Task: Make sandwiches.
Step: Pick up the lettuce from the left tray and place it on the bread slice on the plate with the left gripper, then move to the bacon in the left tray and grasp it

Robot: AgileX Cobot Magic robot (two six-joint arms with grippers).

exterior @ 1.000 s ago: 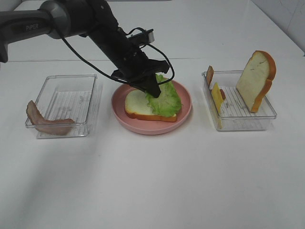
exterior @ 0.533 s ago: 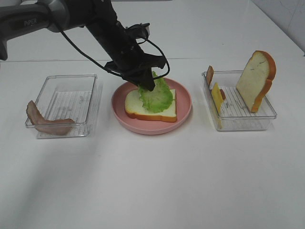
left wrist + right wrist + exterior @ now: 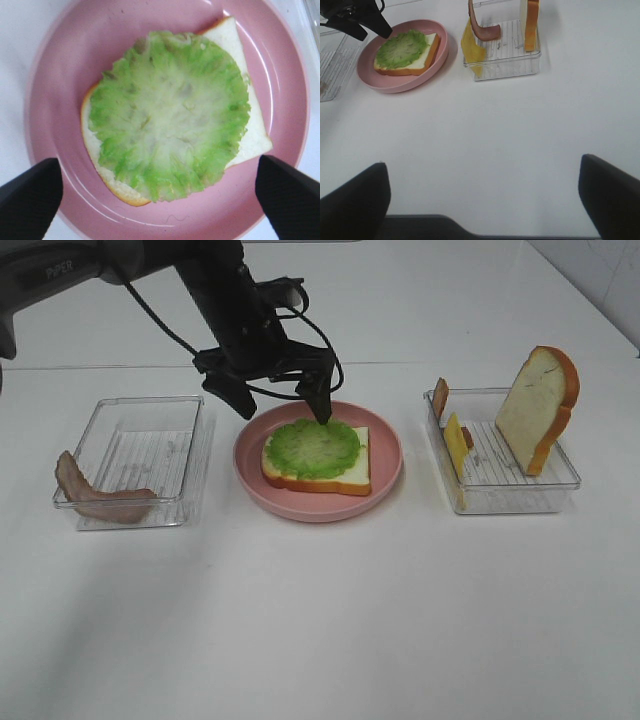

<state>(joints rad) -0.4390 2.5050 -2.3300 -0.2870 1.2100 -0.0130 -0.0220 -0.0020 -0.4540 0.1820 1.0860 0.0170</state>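
White tabletop (image 3: 320, 620); at upper centre, left claw (image 3: 284, 408) spread wide, empty, hovers over ruffled green lettuce (image 3: 315, 447) topping white toy bread slice (image 3: 352, 473).

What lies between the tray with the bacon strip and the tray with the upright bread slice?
In the exterior high view: the pink plate, carrying a bread slice topped with lettuce.

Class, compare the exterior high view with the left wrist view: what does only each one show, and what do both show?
Only exterior high: the left tray with a bacon strip at its front-left corner, the right tray holding an upright bread slice and cheese slice. Only left wrist: the lettuce close up, its centre whitish. Both: pink plate, flat bread slice under lettuce, open left fingers.
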